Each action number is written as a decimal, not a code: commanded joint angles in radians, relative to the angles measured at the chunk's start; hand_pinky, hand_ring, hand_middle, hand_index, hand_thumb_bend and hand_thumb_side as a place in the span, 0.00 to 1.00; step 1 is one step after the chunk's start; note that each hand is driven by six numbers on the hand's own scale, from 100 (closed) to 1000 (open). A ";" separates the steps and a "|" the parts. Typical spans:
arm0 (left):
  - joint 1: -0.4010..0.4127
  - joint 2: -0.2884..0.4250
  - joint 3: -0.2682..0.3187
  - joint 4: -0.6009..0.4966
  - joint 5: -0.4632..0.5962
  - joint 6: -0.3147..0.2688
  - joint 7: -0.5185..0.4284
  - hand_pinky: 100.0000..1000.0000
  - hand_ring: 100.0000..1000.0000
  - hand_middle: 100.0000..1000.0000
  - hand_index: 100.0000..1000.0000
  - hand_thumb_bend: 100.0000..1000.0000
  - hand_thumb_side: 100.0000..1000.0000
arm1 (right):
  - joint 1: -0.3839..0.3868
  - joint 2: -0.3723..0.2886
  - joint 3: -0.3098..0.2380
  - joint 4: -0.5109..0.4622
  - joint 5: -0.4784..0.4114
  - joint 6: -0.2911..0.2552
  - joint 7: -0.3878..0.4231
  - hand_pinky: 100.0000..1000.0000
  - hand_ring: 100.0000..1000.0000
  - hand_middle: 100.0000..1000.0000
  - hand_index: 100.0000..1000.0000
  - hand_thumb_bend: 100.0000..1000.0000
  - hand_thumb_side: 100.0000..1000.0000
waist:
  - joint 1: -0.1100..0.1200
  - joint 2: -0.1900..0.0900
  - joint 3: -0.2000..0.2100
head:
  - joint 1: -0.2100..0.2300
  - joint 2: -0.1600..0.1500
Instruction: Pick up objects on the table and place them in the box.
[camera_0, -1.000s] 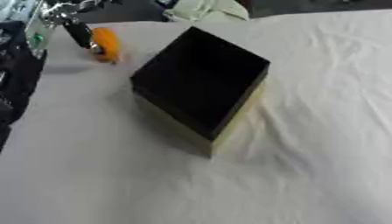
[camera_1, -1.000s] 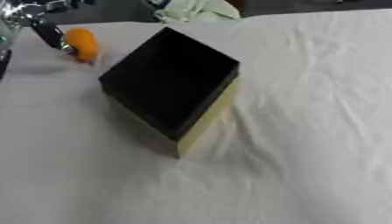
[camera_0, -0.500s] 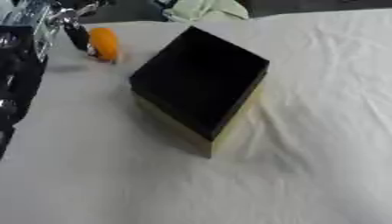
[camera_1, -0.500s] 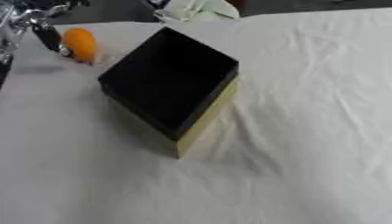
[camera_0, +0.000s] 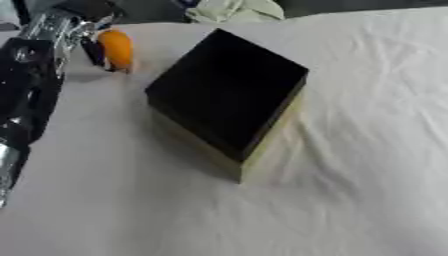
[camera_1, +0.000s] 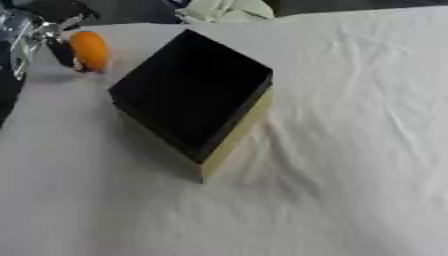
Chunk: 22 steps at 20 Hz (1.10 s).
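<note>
Holding the orange thing (camera_0: 115, 49) pinched in my left hand (camera_0: 77, 36) at the far-left table (camera_0: 367, 150) edge, near the box (camera_0: 229, 97). Risk: it slips out w/ a fast swing. Right hand not visible.

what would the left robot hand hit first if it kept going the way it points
Most likely the orange object: the left robot hand sits right beside it, fingers toward it. Whether they already touch is unclear. The black box lies further along.
</note>
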<state>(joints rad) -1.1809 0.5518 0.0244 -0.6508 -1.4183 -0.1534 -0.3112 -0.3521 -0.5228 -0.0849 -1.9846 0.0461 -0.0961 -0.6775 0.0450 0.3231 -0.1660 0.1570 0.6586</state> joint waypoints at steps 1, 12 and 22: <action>-0.029 0.019 0.013 -0.001 -0.038 0.026 0.009 0.63 0.81 0.87 0.97 0.61 0.00 | -0.013 -0.017 -0.002 -0.015 -0.005 0.000 0.003 0.74 0.72 0.66 0.84 0.19 1.00 | -0.002 -0.014 -0.001 | 0.003 -0.014; -0.033 0.021 0.028 0.028 -0.040 0.037 -0.023 0.33 0.60 0.65 0.70 0.39 0.00 | -0.016 -0.016 0.002 -0.015 -0.006 -0.002 0.005 0.75 0.73 0.66 0.84 0.19 1.00 | -0.003 -0.008 0.004 | 0.003 -0.018; -0.022 0.014 0.033 0.038 -0.039 0.059 0.007 0.07 0.39 0.47 0.51 0.41 0.00 | -0.018 -0.008 0.000 -0.015 -0.008 -0.002 0.004 0.75 0.73 0.66 0.84 0.19 1.00 | -0.004 -0.009 -0.006 | 0.012 -0.032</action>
<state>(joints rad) -1.1879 0.5518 0.0516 -0.6029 -1.4564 -0.1009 -0.3166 -0.3602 -0.5145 -0.0790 -1.9846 0.0439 -0.0992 -0.6738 0.0447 0.3337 -0.1718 0.1655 0.6392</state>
